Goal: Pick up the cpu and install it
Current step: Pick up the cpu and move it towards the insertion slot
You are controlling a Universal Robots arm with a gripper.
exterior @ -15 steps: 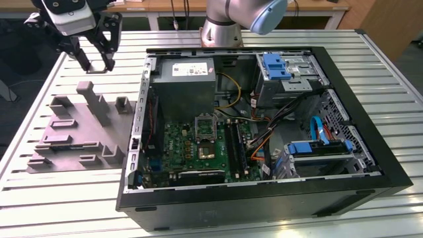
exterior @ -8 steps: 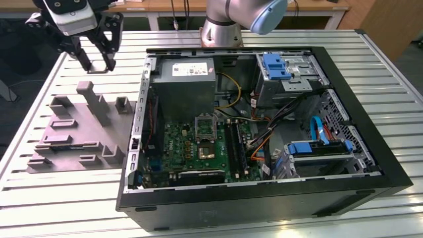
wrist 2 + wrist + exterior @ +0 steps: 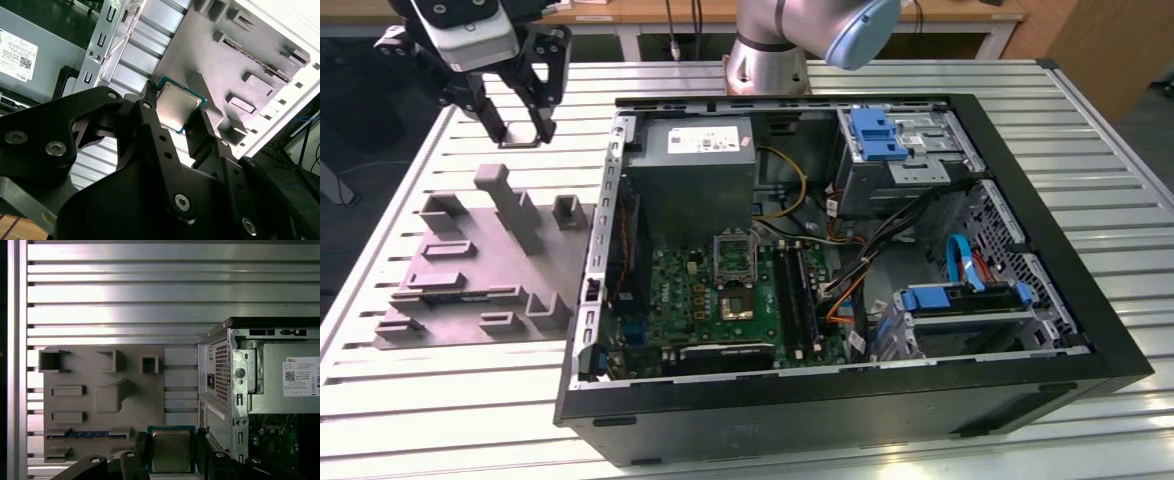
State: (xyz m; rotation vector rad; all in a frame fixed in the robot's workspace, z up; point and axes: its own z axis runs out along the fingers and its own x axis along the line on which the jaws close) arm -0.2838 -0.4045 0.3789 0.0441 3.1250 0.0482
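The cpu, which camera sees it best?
The first wrist view: the cpu faces it squarely, gripped in the end effector. The second wrist view shows it tilted, partly behind a finger. The exterior view: too small to tell.

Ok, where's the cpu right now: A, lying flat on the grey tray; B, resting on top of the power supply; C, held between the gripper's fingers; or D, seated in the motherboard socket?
C: in the first wrist view the cpu is clamped between the fingers of the gripper, lifted clear of the grey tray and outside the computer case.
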